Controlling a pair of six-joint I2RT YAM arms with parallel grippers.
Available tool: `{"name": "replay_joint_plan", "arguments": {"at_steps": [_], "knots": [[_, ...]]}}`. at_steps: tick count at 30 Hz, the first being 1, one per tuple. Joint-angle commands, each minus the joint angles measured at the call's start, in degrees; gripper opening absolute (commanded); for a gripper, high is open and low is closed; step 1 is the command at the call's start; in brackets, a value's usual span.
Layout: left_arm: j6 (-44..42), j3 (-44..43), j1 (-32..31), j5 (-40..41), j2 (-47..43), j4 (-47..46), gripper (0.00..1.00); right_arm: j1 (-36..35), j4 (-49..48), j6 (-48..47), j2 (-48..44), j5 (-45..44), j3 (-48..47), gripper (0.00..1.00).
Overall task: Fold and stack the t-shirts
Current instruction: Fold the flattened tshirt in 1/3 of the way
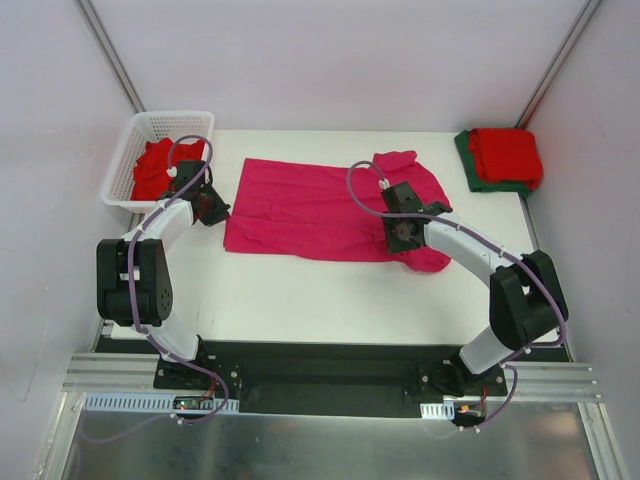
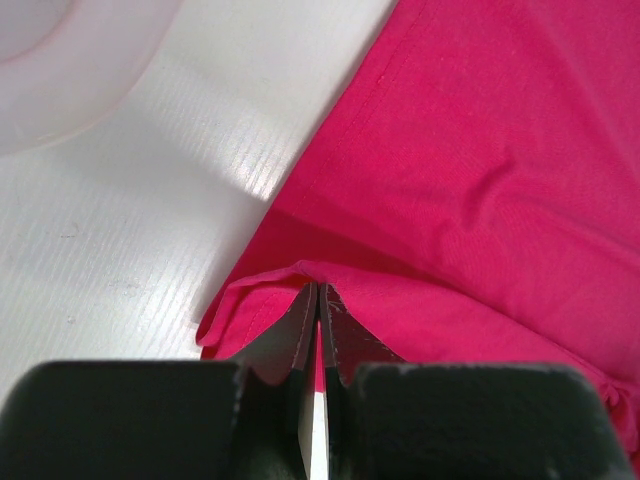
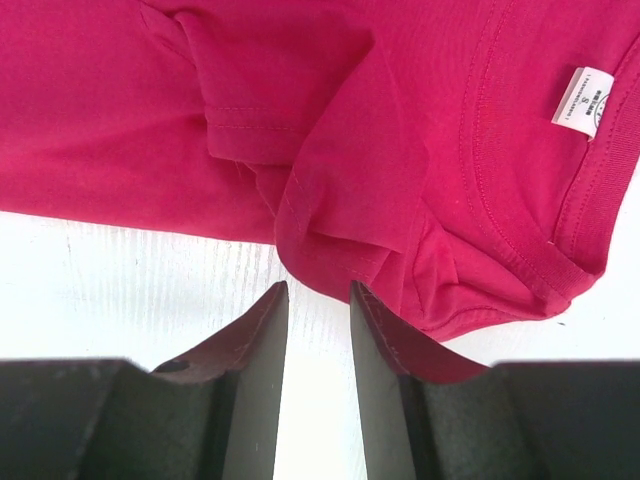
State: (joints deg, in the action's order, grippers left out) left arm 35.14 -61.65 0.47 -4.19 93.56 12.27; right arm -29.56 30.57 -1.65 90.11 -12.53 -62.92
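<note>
The pink shirt [image 1: 300, 205] lies across the middle of the table [image 1: 300, 290], its near side folded over, its collar end to the right. About midway along its left edge the left gripper [image 1: 212, 207] is closed tight, fingertips [image 2: 310, 305] pinching the hem, which rises in a small peak there. By its near-right edge, next to the collar and white label [image 3: 580, 100], the right gripper [image 1: 400, 238] stands narrowly open, holding nothing. Left of the pink shirt a crumpled red shirt [image 1: 155, 168] sits in a basket [image 1: 135, 150]. Far right of it, a folded red shirt [image 1: 507, 155] rests on a green shirt [image 1: 470, 165].
</note>
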Motion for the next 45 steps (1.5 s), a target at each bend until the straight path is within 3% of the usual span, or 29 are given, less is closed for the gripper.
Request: {"name": "replay_joint_plan", "arguments": {"at_steps": [1,24,25,28,29,30,45], "knots": [[-0.86,-1.28,0.32,-0.21,0.4,-0.67,0.0,-0.32,-1.21,-0.46,0.77,0.67,0.34,0.34],[-1.03,-1.28,0.23,-0.03,0.57,-0.67,0.0,-0.23,-2.18,-0.46,3.76,-1.26,-0.01,0.34],[-1.03,-1.28,0.23,-0.03,0.57,-0.67,0.0,-0.32,-2.18,-0.55,3.85,-1.35,-0.01,0.33],[-1.03,-1.28,0.23,-0.03,0.57,-0.76,0.0,-0.23,-2.27,-0.46,4.02,-1.7,0.07,0.16],[-1.12,-1.28,0.32,-0.03,0.57,-0.67,0.0,-0.15,-2.27,-0.46,4.03,-1.62,0.07,0.04],[-1.12,-1.28,0.32,-0.03,0.49,-0.67,0.0,-0.23,-2.27,-0.46,4.03,-1.7,-0.01,0.01],[-1.03,-1.19,0.32,-0.38,0.31,-0.67,0.0,-0.23,-0.78,-0.2,-2.65,-3.72,-0.98,0.01]]}}
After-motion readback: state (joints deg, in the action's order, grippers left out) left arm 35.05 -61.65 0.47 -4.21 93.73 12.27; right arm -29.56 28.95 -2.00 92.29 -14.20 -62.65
